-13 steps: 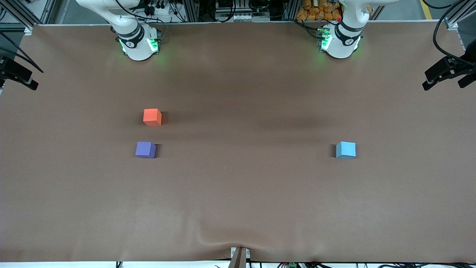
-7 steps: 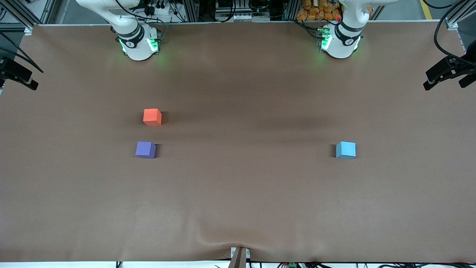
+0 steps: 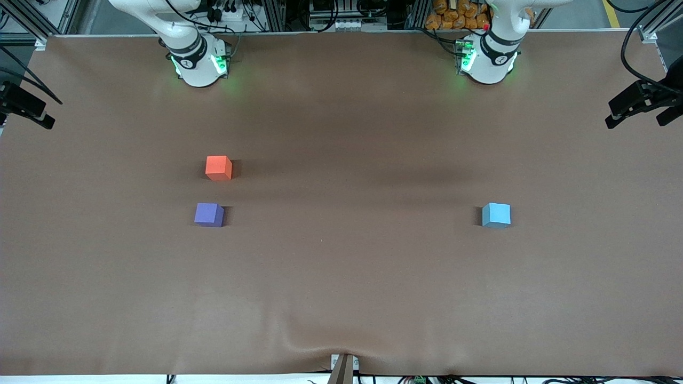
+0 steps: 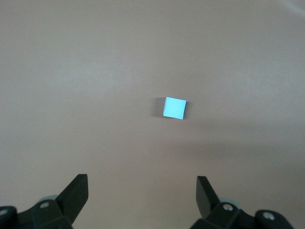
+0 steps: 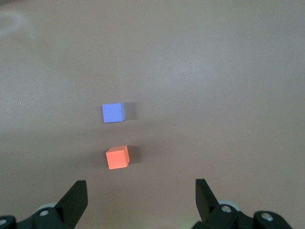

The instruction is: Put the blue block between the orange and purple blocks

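The sky-blue block (image 3: 496,215) rests on the brown table toward the left arm's end. The orange block (image 3: 219,167) and the purple block (image 3: 208,214) sit apart toward the right arm's end, the purple one nearer the front camera, with a small gap between them. My left gripper (image 4: 142,193) hangs open high over the table, and the blue block (image 4: 174,108) shows far below it. My right gripper (image 5: 141,195) is open too, high up, with the orange block (image 5: 117,157) and the purple block (image 5: 113,113) below. Both grippers show at the side edges of the front view.
The bases (image 3: 198,66) (image 3: 486,61) of two other arms stand at the table's edge farthest from the front camera. My black grippers (image 3: 640,104) jut in at the two ends of the table. The brown cover wrinkles at the front edge (image 3: 341,346).
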You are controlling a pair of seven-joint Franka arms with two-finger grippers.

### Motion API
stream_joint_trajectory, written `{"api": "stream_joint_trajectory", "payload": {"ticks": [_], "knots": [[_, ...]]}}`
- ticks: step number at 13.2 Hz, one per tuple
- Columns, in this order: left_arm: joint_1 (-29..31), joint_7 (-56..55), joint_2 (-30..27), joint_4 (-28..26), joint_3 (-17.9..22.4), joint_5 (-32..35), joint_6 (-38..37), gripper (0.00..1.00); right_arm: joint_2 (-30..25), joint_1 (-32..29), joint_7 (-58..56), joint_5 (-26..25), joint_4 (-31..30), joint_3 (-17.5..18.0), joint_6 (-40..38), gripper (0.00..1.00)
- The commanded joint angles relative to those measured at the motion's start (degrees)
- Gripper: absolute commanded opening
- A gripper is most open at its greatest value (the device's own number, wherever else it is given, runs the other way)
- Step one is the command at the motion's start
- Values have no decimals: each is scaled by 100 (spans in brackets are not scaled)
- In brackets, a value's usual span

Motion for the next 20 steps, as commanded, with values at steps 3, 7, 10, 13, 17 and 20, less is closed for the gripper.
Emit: {"api": "stream_joint_trajectory", "payload": {"ticks": [3,7,10,13,17,20], "knots": [[-182,188,212,-371,-138,27,-20,100,-21,-195,-64,78,28,53,-60,100],[-235,460,686,-803,-411,27,524,100,-21,-195,-64,86,28,53,-60,100],[-262,497,756,-1768,-665,44,1805,100,-13,-195,-64,86,28,53,-51,100],[-209,1004,1037,-2218,-789,79,2528,100,-13,-203,-64,95,28,53,-78,100],[-7,1112,1379,-3019,-780,9,3802,100,-13,-195,-64,95,28,53,-78,100],[247,1112,1994,-3090,-780,18,4592,100,-13,-195,-64,95,28,61,-86,100]]}}
